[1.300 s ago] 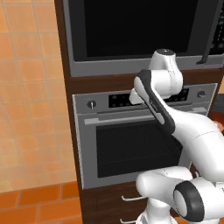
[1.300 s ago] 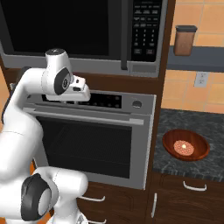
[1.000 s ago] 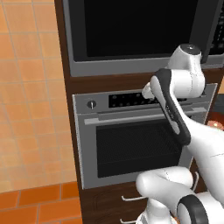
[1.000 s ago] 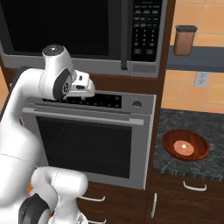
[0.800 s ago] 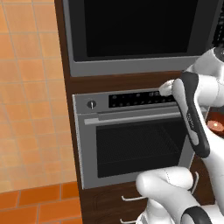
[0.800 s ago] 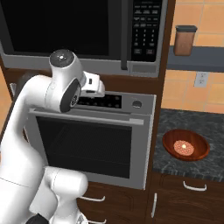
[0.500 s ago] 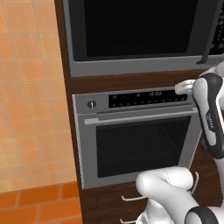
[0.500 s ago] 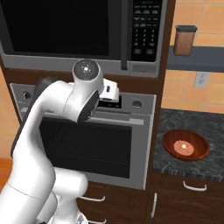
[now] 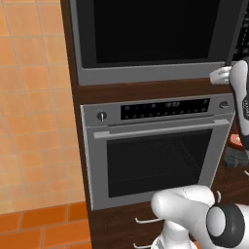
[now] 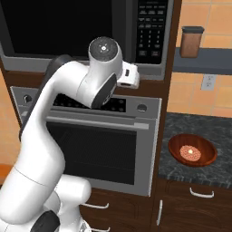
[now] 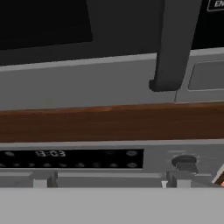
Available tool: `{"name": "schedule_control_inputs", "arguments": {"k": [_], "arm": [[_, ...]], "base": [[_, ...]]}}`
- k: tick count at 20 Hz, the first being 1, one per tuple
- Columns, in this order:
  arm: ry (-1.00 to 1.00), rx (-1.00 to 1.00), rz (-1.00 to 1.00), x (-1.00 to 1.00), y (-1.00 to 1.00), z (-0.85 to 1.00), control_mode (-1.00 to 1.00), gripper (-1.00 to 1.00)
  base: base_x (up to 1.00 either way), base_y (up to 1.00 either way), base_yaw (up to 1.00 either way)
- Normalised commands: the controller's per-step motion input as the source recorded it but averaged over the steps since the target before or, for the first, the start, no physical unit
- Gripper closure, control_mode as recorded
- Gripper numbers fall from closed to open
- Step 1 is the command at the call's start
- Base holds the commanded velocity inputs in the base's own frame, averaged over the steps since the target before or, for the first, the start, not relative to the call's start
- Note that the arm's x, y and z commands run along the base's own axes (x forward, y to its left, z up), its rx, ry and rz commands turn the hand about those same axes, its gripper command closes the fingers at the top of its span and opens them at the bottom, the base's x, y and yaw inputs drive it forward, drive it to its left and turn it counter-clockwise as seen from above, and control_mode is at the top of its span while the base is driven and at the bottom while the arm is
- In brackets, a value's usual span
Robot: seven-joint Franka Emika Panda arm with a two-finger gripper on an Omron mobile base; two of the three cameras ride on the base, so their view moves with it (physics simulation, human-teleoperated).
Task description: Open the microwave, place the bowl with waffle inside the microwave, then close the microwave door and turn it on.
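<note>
Hand view is looking at the lower end of the microwave door's handle (image 11: pixel 177 48), a dark bar whose long axis is running vertically, sitting up and a little right of where my gripper (image 10: pixel 131 76) is pointing, with the oven (image 11: pixel 109 162) below. I'm judging the jaws to be spread fully wide and holding nothing, though the fingertips themselves are hidden, so I'm needing to rise and ease right to straddle that bar. Meanwhile the bowl with waffle (image 10: pixel 192 151) is waiting on the bench (image 10: pixel 217 131) well off to the right of the closed microwave (image 10: pixel 90 34).
</note>
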Motion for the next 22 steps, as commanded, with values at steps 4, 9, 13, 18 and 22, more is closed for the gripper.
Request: {"name": "schedule_control_inputs", "arguments": {"k": [4,9,13,18,22], "arm": [[-0.02,0.0,-0.03,0.33,-0.32,0.57,-1.0,-1.0],[-0.02,0.0,-0.09,0.38,-0.34,0.32,-1.0,-1.0],[-0.04,0.0,-0.13,0.42,-0.34,0.03,-1.0,-1.0],[-0.31,0.04,-0.06,0.38,0.0,-0.07,-1.0,-1.0],[-0.19,0.07,0.0,0.41,0.08,-0.18,-1.0,-1.0]], "base": [[0.0,0.0,0.0],[0.0,0.0,0.0],[0.0,0.0,0.0],[0.0,0.0,0.0],[0.0,0.0,0.0]]}}
